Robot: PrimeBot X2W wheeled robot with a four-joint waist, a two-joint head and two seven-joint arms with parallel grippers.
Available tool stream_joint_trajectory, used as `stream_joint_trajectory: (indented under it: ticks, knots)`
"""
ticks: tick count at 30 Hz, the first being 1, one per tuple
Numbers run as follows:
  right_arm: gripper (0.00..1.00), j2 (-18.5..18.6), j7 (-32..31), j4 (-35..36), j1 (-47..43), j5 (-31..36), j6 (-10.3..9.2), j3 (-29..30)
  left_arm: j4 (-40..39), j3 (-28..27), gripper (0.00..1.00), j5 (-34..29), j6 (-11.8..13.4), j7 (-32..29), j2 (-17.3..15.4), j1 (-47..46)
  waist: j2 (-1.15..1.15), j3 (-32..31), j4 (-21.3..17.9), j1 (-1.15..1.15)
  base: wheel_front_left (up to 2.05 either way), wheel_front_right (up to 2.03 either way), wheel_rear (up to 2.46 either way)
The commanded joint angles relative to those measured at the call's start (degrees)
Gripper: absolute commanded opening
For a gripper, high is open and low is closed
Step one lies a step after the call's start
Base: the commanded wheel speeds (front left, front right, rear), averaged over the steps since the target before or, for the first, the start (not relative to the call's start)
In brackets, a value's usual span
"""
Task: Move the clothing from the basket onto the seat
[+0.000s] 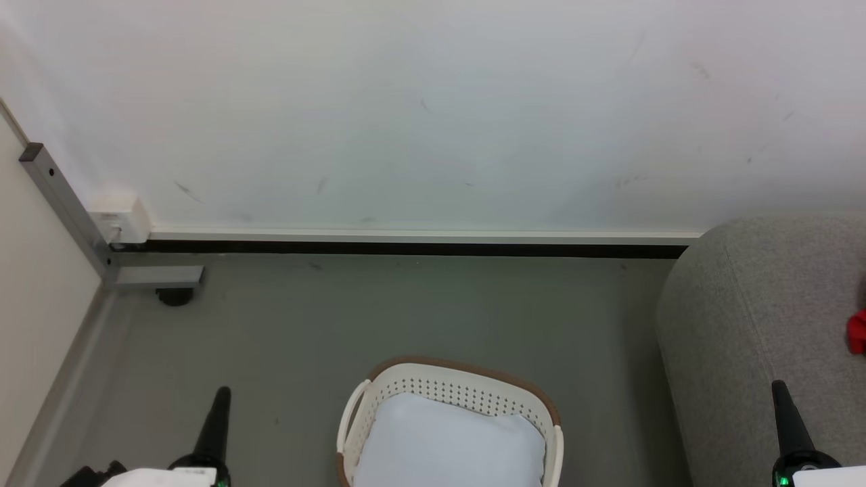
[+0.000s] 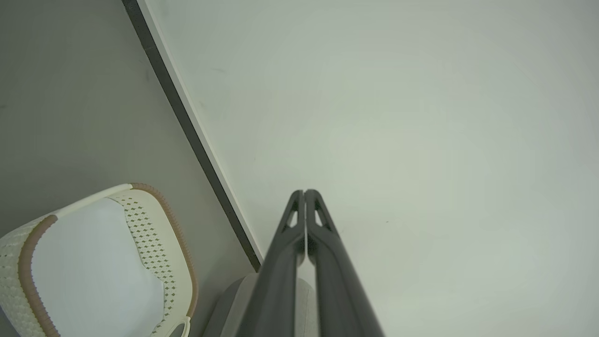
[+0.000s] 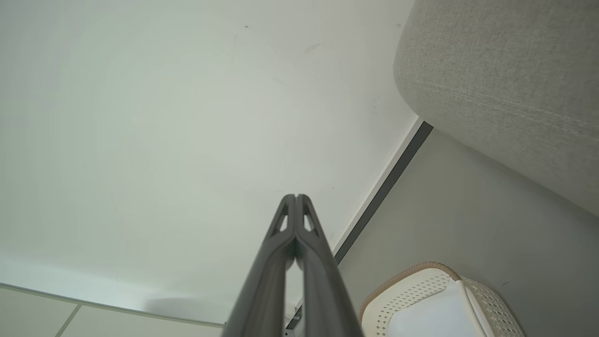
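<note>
At the bottom edge of the head view, the left gripper [image 1: 222, 396] stands at lower left and the right gripper [image 1: 779, 387] at lower right. Each has its two dark fingers pressed together, pinching nothing, and points up the frame the way idle arms do. Between them, at bottom centre, the basket [image 1: 467, 370] sits on the grey floor [image 1: 406, 311], and a pale pad [image 1: 446, 439] covers what I can see of its inside. I'd judge it emptied of garments. Further up the right side, the seat [image 1: 764, 304] bulges into frame. A scrap of the red clothing [image 1: 858, 331] lies on it at the far right edge, mostly cut off, so the job looks done or nearly so. Across the top, the white wall [image 1: 433, 101] closes things off.
</note>
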State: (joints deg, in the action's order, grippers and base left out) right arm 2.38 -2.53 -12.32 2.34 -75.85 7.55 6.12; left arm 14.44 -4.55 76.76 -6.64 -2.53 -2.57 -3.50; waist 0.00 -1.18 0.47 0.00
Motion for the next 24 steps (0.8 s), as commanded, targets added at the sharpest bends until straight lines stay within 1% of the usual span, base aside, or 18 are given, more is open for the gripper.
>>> stream_joint_trajectory:
  ticks: [1, 24]
  knots:
    - [0.00, 0.61, -0.43, 0.03, 1.40, -1.51, -0.09, 0.25, -0.41, -0.34, 0.00, 1.32, -0.44, -0.45, -0.44, -0.96, 0.00, 0.04, -0.02, 0.00, 0.00, 0.00, 0.00]
    - [0.00, 0.67, -3.11, -1.29, 3.51, -12.28, -0.11, 0.43, -0.45, -1.63, 0.00, 11.42, -0.86, -3.03, -0.49, -2.45, 0.00, 0.92, -0.32, 0.00, 0.00, 0.00, 0.00]
